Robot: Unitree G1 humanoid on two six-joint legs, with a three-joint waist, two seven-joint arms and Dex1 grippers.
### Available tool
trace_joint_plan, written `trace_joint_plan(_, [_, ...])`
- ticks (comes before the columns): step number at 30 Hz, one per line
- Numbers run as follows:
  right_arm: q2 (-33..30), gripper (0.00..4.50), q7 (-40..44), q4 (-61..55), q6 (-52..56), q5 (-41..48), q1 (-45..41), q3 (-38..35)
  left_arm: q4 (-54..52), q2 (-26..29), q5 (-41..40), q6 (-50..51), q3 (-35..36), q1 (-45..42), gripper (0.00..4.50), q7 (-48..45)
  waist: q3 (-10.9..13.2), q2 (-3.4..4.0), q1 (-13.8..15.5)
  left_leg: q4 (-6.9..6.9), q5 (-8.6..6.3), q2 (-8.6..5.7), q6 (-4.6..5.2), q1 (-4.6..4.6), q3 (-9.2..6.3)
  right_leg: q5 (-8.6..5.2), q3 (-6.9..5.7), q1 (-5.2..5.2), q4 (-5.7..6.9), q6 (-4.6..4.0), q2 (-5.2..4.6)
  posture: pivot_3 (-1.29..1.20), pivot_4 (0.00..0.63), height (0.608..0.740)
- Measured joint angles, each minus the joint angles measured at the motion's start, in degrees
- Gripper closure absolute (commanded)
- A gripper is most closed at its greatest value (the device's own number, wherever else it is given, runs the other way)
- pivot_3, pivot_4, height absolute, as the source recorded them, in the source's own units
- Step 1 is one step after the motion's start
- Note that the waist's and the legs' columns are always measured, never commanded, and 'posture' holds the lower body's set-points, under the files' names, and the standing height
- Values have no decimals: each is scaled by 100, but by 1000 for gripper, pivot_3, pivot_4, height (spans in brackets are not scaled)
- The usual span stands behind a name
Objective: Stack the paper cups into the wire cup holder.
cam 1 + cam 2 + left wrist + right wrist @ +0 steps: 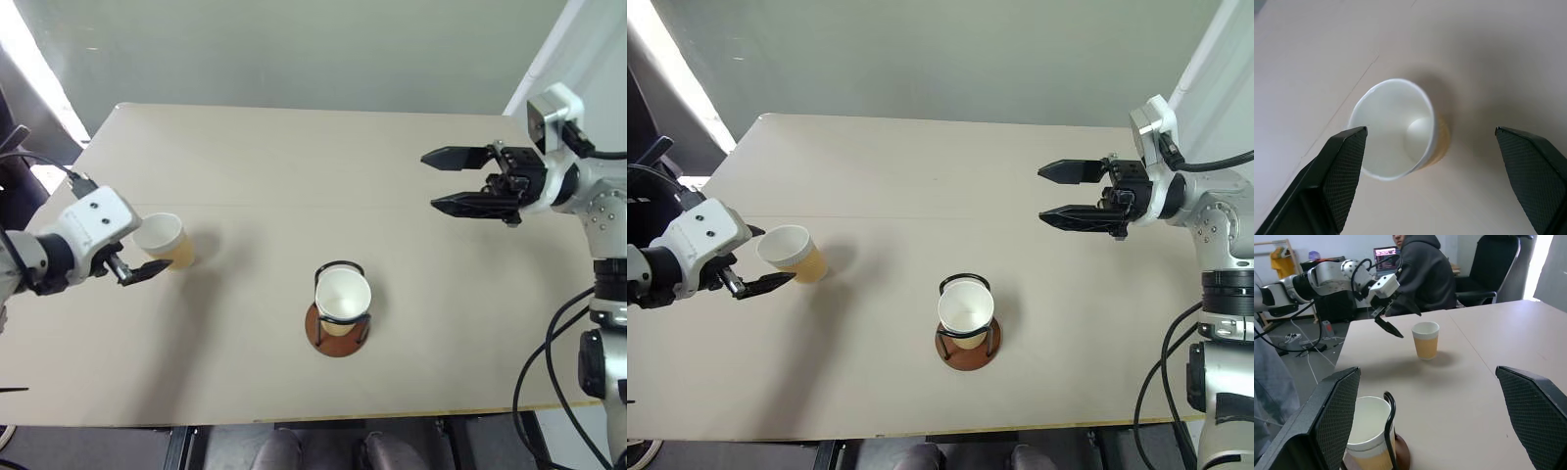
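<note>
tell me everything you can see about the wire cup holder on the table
The wire cup holder stands upright near the front middle of the table. It has a round reddish-brown disc base and thin black wire loops rising from it. A tan paper cup with a white inside sits in it, mouth up, ringed by the wires. Neither gripper touches it.
</note>
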Motion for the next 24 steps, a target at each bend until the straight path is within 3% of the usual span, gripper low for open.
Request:
trace_joint_plan(4, [-37, 25, -102, -82, 28, 25, 22, -6, 242, -172, 215, -113, -421, -174, 0, -44, 1, 1, 14, 17, 1, 1, -2, 1, -4, 2, -5, -2, 3, -4, 0, 0, 150, 740])
trace_joint_plan(7, [-91, 0, -166, -247, 58, 79, 39, -18, 389, -272, 426, -245, -863, -372, 584, -159, 1, 1, 14, 25, 3, 0, -5, 2, -4, 4, -5, -5, 4, -6, 0, 0, 150, 740])
trace_joint_plan(12, [-153, 0, -303, -454, 103, 132, 146, -91, 798, -669, 714, -499, -1254, -898, 2355, -132, 0, 0, 11, 28, 10, 3, -13, 3, -5, 9, -9, -6, 11, -11, 2, 0, 150, 740])
trace_joint_plan(18, [-226, 0, -381, -522, 149, 166, 310, -151, 967, -715, 849, -631, -1274, -1057, 4484, -263, 0, 0, -4, 27, 10, 4, -13, 1, -1, 10, -7, -9, 9, -8, 3, 0, 150, 740])
trace_joint_plan(24, [-251, 0, -458, -672, 180, 230, 348, -163, 867, -724, 595, -573, -1175, -1135, 4484, -615, 0, 0, -9, 28, 11, 4, -12, -12, -3, 13, -7, -16, 8, -4, 3, 0, 150, 740])
